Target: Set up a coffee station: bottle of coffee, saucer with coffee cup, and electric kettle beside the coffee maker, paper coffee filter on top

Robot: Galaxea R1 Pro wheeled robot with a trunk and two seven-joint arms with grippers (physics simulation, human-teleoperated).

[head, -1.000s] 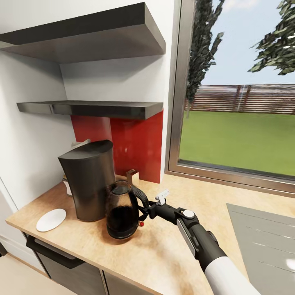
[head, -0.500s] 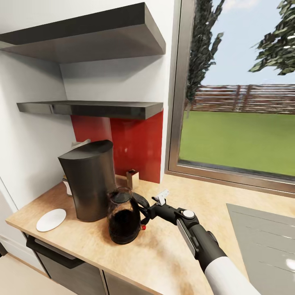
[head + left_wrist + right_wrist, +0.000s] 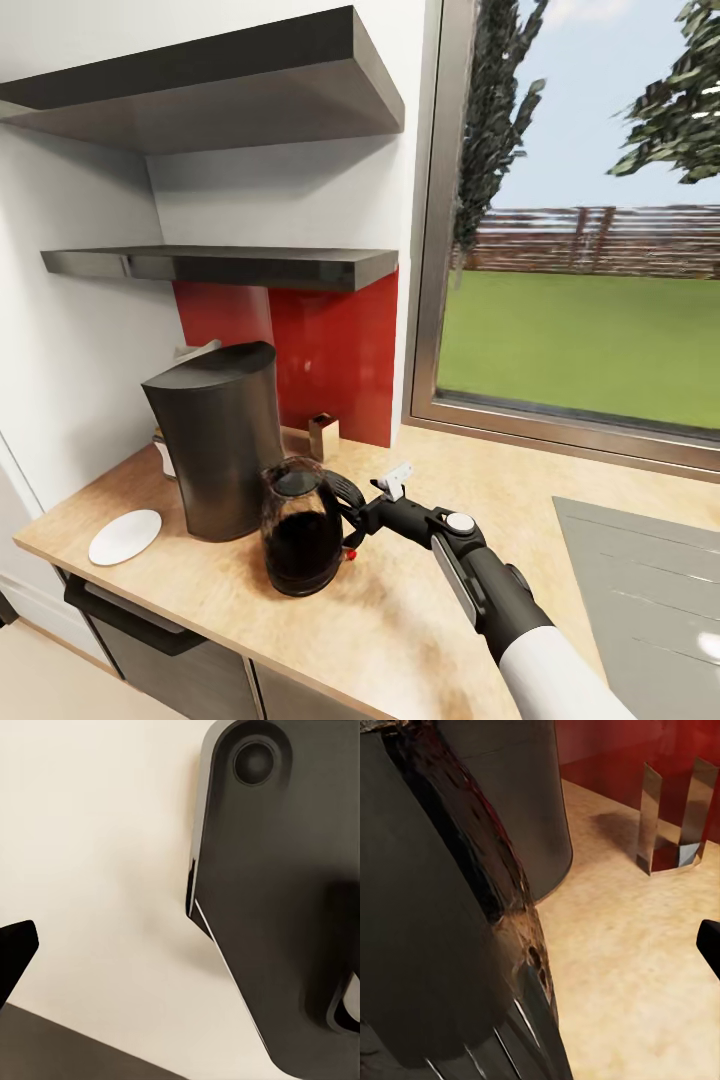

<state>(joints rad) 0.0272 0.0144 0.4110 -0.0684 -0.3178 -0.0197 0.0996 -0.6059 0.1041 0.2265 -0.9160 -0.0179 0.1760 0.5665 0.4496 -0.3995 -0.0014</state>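
From the head view, we see the right gripper [image 3: 362, 515] open at the handle of the electric kettle [image 3: 298, 535], which stands upright on the countertop [image 3: 400, 620], touching the coffee maker [image 3: 215, 440], handle toward the arm. A saucer [image 3: 125, 536] lies left. In the right wrist view, the kettle [image 3: 442, 915] looms close; a metal holder [image 3: 675, 817] stands behind. We cannot tell the left gripper's state.

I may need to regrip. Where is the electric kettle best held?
Probably by the looped handle on the electric kettle, coming from its window side, where the right gripper is. The handle faces away from the coffee maker, which stands close against the other side.
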